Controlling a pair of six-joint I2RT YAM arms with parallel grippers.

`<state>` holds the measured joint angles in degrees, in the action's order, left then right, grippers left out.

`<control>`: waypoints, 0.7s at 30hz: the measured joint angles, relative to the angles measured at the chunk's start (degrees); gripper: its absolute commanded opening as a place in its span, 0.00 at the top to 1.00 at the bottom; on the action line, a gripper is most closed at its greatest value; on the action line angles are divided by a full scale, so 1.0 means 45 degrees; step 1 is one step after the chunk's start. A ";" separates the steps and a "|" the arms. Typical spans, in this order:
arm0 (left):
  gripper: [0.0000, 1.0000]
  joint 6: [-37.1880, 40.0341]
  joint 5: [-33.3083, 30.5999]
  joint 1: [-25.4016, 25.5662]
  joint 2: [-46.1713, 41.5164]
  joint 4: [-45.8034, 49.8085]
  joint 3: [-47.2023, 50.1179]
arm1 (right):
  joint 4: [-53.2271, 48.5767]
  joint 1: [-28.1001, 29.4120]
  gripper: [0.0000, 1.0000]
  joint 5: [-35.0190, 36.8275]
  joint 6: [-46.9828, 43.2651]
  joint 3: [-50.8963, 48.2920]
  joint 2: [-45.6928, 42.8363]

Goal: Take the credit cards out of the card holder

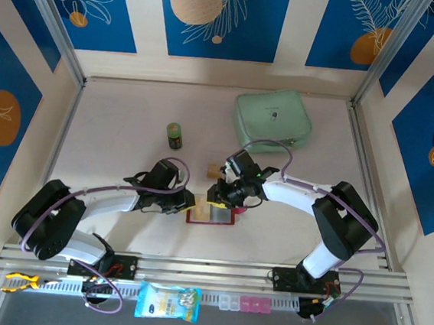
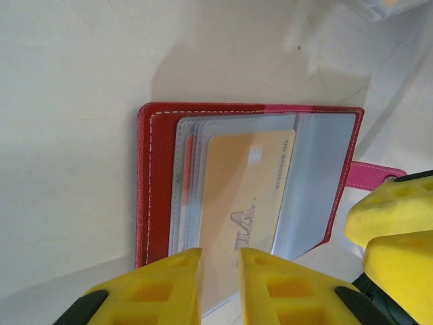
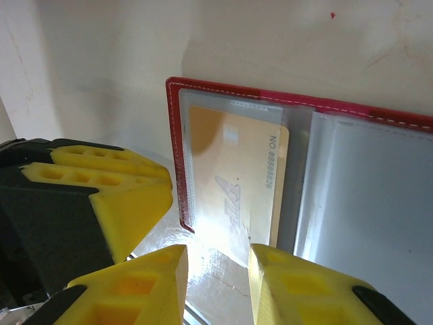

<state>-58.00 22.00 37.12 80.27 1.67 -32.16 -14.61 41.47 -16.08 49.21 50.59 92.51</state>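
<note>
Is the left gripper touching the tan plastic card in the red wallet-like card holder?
Cannot tell. Left wrist view: the sleeved tan card reaches the space between the left gripper and its yellow fingers; no contact or gap shows plainly.

Top external: set high above and behind the arm bases, looking down and forward over the whole pale beige tabletop (image 1: 128, 131) to its far edge. Both wrist views: very close, aimed down at the open red stitched card holder (image 1: 210, 216) near the near edge, from opposite sides. Same holder shared with the overhead view.
</note>
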 measured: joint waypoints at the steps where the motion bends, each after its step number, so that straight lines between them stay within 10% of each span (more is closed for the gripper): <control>1: 0.81 0.0000 -0.0005 -0.0005 0.0039 -0.0010 0.0000 | -0.0005 0.0015 0.70 0.0000 0.0000 0.0000 0.0039; 21: 0.87 0.0010 0.0000 -0.0034 0.0656 -0.0034 0.0024 | 0.0010 0.0180 0.70 -0.0141 0.0087 0.0087 0.0986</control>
<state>-57.95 22.00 36.97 83.22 1.52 -32.05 -14.57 42.28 -16.71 49.60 50.98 96.95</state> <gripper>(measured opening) 0.137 0.299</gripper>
